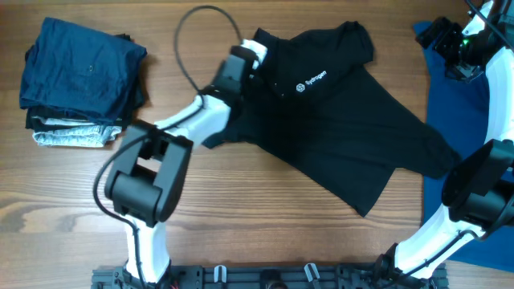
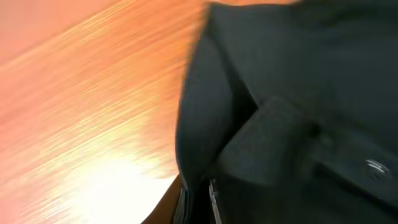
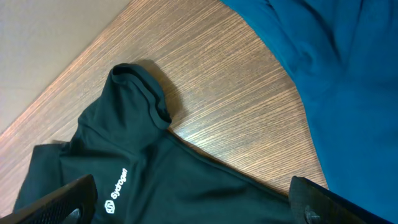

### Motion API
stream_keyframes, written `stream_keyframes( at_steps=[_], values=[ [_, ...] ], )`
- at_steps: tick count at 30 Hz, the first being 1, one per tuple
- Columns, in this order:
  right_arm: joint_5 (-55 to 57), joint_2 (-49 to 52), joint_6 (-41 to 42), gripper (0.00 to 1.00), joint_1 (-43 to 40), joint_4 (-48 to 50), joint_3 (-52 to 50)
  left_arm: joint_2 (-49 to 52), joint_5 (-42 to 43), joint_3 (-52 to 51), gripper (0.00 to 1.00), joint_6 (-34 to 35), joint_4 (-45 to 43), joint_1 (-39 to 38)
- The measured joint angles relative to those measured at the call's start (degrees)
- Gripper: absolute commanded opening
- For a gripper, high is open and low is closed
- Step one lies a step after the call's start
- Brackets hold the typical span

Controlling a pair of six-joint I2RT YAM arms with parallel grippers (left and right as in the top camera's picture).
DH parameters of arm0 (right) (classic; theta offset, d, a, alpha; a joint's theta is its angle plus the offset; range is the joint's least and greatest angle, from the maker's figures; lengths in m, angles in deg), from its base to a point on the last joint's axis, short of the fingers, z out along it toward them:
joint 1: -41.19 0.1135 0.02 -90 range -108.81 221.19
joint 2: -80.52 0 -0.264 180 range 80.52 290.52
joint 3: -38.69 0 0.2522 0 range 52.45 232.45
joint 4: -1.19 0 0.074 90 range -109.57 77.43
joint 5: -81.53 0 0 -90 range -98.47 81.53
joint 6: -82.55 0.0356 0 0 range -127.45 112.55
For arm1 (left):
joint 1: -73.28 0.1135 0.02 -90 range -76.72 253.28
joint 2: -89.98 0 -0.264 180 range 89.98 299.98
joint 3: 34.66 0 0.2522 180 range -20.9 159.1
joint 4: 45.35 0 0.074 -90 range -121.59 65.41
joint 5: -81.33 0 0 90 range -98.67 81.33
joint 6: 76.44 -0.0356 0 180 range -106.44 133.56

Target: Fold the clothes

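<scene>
We saw a black short-sleeved collared shirt (image 1: 337, 120) with a small white chest logo (image 1: 310, 81) lying spread out and skewed across the middle of the light wooden surface (image 1: 265, 217). Its collar end pointed toward the far side and its hem toward the near right. The fabric was rumpled, with one sleeve bunched at the far edge (image 3: 134, 87).

The left gripper (image 1: 259, 58) was down at the collar end of the black shirt, on the cloth just beside the logo. In the left wrist view, which was blurred, we saw only dark fabric close up, a folded collar flap (image 2: 273, 143) and a small pale button (image 2: 375, 165), with bare wood to the left. The left gripper was nearly closed, but we could not tell whether it was starting to open.

The right gripper (image 1: 443, 42) hung at the far right corner, above the bright blue shirt (image 1: 450, 104), which lay along the right side of the surface. A hem corner of the black shirt lay over the blue shirt's edge. In the right wrist view the two dark fingertips (image 3: 65, 198) stood wide apart at the bottom corners with nothing between them. Below them lay the logo area of the black shirt, a strip of wood and the blue cloth.

At the far left, well apart from both shirts, sat a stack of folded garments (image 1: 80, 80), dark navy on top with grey at the bottom.
</scene>
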Motion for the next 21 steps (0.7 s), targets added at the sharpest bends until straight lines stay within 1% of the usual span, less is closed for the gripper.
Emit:
stream_keyframes(
  at_steps=[1,2,3,5,6,7,10,11,13,14,15,16,17,18,19,21],
  values=[
    [0.0,0.0,0.0,0.99,0.0,0.0,0.0,0.2,0.3,0.0,0.25,1.6,-0.5,2.0],
    [0.0,0.0,0.0,1.00,0.0,0.0,0.0,0.6,1.0,0.0,0.33,2.2,-1.3,4.2],
    [0.0,0.0,0.0,1.00,0.0,0.0,0.0,1.5,2.6,0.0,0.44,3.0,-2.2,6.6],
    [0.0,0.0,0.0,1.00,0.0,0.0,0.0,4.5,5.7,0.2,0.46,3.9,-4.9,10.3],
    [0.0,0.0,0.0,0.99,0.0,0.0,0.0,6.3,6.8,0.2,0.52,4.1,-7.2,11.7],
    [0.0,0.0,0.0,1.00,0.0,0.1,0.0,7.3,7.5,0.2,0.60,4.2,-8.2,12.6],
    [0.0,0.0,0.0,1.00,0.0,0.0,0.0,6.6,8.5,0.2,0.66,5.4,-7.9,14.3],
    [0.0,0.0,0.0,1.00,0.0,0.0,0.0,4.9,8.5,0.3,0.65,6.5,-4.5,14.6],
    [0.1,0.0,0.0,1.00,0.0,0.0,0.0,-1.6,8.9,0.3,0.52,9.9,4.3,14.7],
    [0.2,0.0,0.0,0.99,0.0,0.0,0.0,-8.1,9.8,0.4,0.33,12.9,10.9,14.7],
    [0.2,0.0,0.0,0.99,0.0,0.0,0.0,-13.4,11.3,0.6,0.17,15.1,14.6,14.7],
    [0.2,0.0,0.0,1.00,0.0,0.0,0.0,-17.9,13.7,0.9,0.07,17.1,17.5,14.7],
    [0.2,0.0,0.0,1.00,0.0,0.0,0.0,-21.5,17.7,1.4,0.04,18.3,20.9,14.7],
    [0.2,0.0,0.0,0.99,0.0,0.0,0.0,-23.5,21.6,1.5,0.04,19.2,22.4,14.7],
    [0.2,0.0,0.0,1.00,0.0,0.0,0.0,-23.8,25.6,1.5,0.04,20.2,22.9,14.3],
    [0.2,0.0,0.0,1.00,0.0,0.1,0.0,-21.4,28.3,1.5,0.04,20.7,22.2,13.4]
  ],
)
